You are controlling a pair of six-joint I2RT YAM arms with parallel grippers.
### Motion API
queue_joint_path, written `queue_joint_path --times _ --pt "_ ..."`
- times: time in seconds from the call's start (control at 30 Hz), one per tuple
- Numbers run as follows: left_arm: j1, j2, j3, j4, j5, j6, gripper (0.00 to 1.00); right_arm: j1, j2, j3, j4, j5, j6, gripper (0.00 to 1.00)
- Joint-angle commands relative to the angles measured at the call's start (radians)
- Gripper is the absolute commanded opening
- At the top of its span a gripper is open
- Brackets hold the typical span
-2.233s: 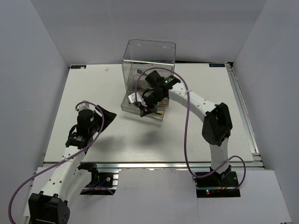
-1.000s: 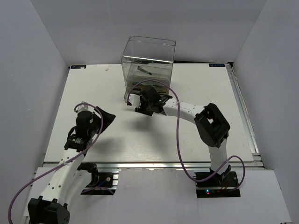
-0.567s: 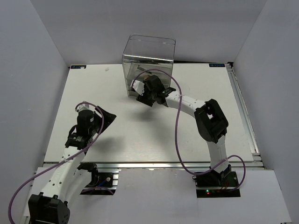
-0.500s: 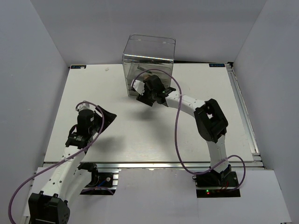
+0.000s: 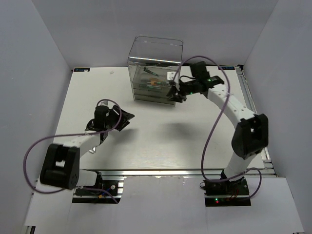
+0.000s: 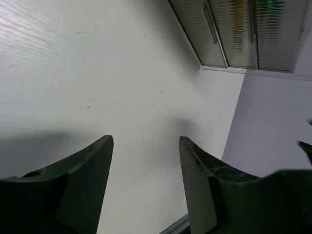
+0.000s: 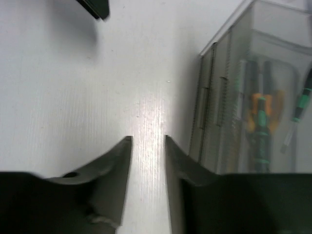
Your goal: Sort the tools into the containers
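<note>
The orange-and-black-handled pliers (image 7: 261, 126) and a black green-banded screwdriver (image 7: 298, 114) lie inside the clear plastic drawer cabinet (image 5: 155, 58), far centre on the white desk (image 5: 146, 146). At its near right corner the right end effector (image 7: 147, 139) stands narrow and empty. The left end effector (image 6: 145, 139) stands wide and empty, nearer left. Sorting is not finished yet; back off rightward without nudging the cabinet. Only the right wrist view shows the tools clearly.
</note>
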Motion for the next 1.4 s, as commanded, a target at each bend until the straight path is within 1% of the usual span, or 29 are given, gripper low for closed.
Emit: queue_joint_path --times 0.0,0.03,0.1,0.13,0.17,0.2,0.23,0.27,0.47,0.6,0.63,0.83,0.93,0.97,1.1,1.2,1.37 --pt "-0.037 0.153 0.097 0.248 0.086 -0.058 0.65 -0.069 -0.102 -0.082 -0.017 -0.198 0.002 0.34" --pt "-0.055 0.255 0.166 0.267 0.092 -0.065 0.62 -0.093 -0.145 -0.134 0.003 -0.195 0.019 0.32" --pt "-0.072 0.356 0.241 0.300 0.113 -0.077 0.59 -0.116 -0.180 -0.178 0.047 -0.201 0.062 0.28" --pt "-0.080 0.447 0.278 0.308 0.119 -0.080 0.56 -0.127 -0.212 -0.214 0.060 -0.201 0.078 0.28" --pt "-0.092 0.489 0.348 0.310 0.122 -0.094 0.51 -0.146 -0.226 -0.234 0.075 -0.203 0.093 0.28" --pt "-0.098 0.528 0.376 0.322 0.115 -0.103 0.49 -0.156 -0.251 -0.251 0.098 -0.204 0.114 0.28" --pt "-0.103 0.592 0.401 0.330 0.107 -0.112 0.48 -0.175 -0.260 -0.285 0.109 -0.204 0.125 0.28" --pt "-0.110 0.620 0.442 0.337 0.098 -0.138 0.47 -0.182 -0.271 -0.302 0.121 -0.204 0.134 0.28" --pt "-0.124 0.785 0.539 0.429 0.041 -0.278 0.48 -0.247 -0.305 -0.357 0.161 -0.208 0.162 0.29" --pt "-0.135 0.838 0.563 0.540 -0.012 -0.347 0.47 -0.278 -0.297 -0.359 0.169 -0.221 0.167 0.30" --pt "-0.138 0.845 0.570 0.547 -0.029 -0.373 0.47 -0.285 -0.297 -0.359 0.170 -0.223 0.168 0.30" --pt "-0.141 0.885 0.585 0.580 -0.071 -0.420 0.42 -0.296 -0.282 -0.351 0.169 -0.232 0.164 0.30" --pt "-0.143 0.899 0.585 0.598 -0.071 -0.433 0.40 -0.298 -0.277 -0.348 0.163 -0.234 0.158 0.30" --pt "-0.144 0.901 0.583 0.629 -0.069 -0.437 0.39 -0.298 -0.277 -0.348 0.158 -0.234 0.155 0.30" --pt "-0.152 0.891 0.579 0.663 -0.031 -0.436 0.37 -0.299 -0.277 -0.351 0.144 -0.232 0.144 0.30" --pt "-0.155 0.882 0.548 0.686 -0.040 -0.454 0.36 -0.299 -0.277 -0.363 0.149 -0.235 0.150 0.30" --pt "-0.155 0.898 0.541 0.725 -0.037 -0.459 0.34 -0.299 -0.279 -0.362 0.146 -0.227 0.139 0.31"
